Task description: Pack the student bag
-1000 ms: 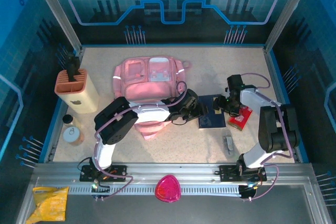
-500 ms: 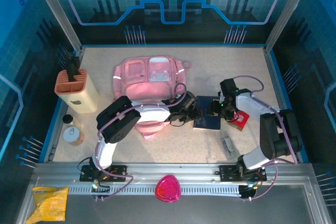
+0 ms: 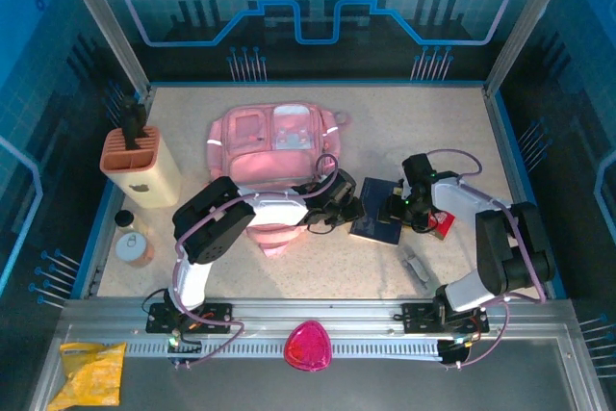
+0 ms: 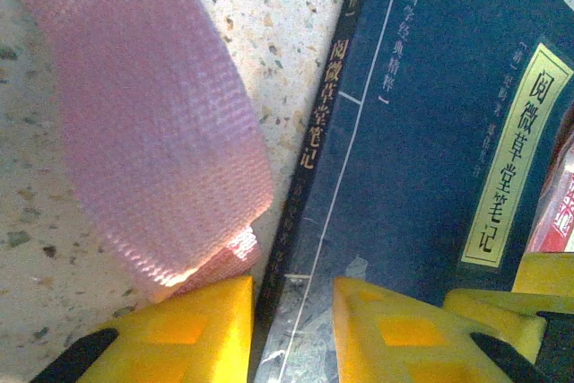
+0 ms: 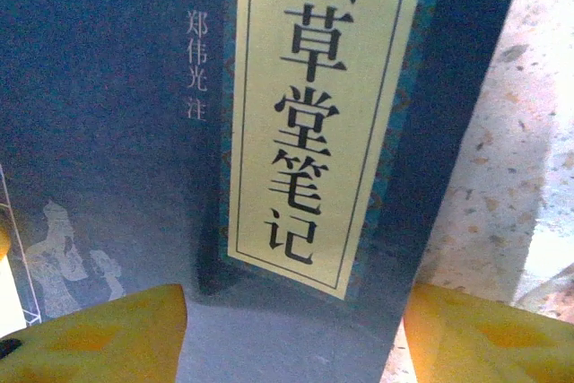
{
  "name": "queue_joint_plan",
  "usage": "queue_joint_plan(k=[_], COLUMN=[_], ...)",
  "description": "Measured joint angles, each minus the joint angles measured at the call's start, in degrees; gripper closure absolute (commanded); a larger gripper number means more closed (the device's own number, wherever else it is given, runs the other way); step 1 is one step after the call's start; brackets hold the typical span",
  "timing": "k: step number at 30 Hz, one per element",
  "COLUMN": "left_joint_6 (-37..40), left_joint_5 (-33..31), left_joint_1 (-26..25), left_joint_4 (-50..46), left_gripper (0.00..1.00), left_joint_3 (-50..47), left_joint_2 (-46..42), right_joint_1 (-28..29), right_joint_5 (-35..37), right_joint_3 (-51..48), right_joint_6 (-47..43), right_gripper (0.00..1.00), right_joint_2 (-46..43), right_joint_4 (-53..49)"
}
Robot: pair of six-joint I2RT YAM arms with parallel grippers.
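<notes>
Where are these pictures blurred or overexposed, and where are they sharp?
Left wrist: pink strap soft, glare at its end, book spine text sharp. Right wrist: book title sharp, yellow fingertips blurred. Top external: evenly lit, sharp.

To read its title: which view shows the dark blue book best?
Right wrist view: the dark blue book is close, its title label sharp. Left wrist shows spine and cover; the top view shows it small.
</notes>
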Motion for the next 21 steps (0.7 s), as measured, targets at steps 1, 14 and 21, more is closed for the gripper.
queue_joint_plan(k=[1,14,21], left_joint_6=[0.22,2.12,2.32], left_joint_5=[-0.02,-1.31,-1.36], left_joint_1=[0.0,0.0,0.0], left_joint_4=[-0.13,-1.64,-1.7], left_gripper=[0.71,0.71,0.71], left_joint_3=[0.0,0.0,0.0], left_joint_2=[0.0,-0.44,-0.52], right_joint_1=[0.0,-2.08,-3.17], right_joint_5=[-0.35,-7.19,-13.0], right_joint_3=[0.04,-0.09,-1.51], right_joint_6=[0.04,0.24,0.52], right_gripper=[0.35,0.42,0.55], right_joint_2=[-0.02,-7.39,-8.44], right_joint_4=[0.02,1.09,3.34])
